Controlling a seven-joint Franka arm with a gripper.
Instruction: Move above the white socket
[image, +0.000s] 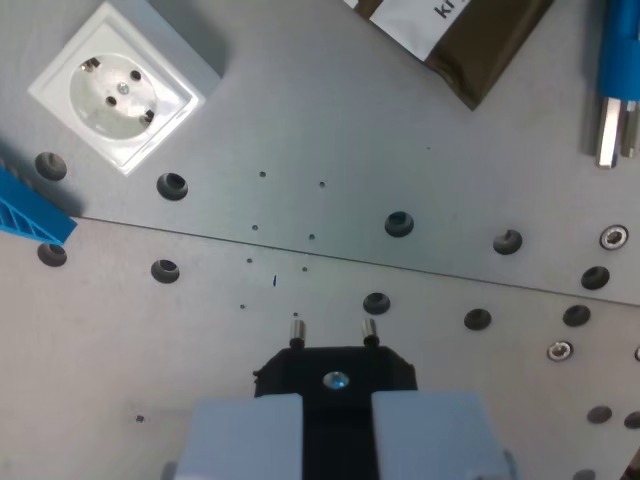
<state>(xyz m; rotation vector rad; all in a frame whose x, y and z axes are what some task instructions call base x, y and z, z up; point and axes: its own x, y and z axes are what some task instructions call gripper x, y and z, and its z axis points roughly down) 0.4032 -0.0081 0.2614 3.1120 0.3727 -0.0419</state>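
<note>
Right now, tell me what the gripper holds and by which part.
The gripper holds a black plug, clamped by its body between the two grey fingers. Its two metal pins stick out ahead, free of the fingers.

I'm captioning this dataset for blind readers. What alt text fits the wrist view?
A gripper holding a black plug, pins forward, sits at bottom centre above a grey metal plate; the white socket lies at upper left.
</note>
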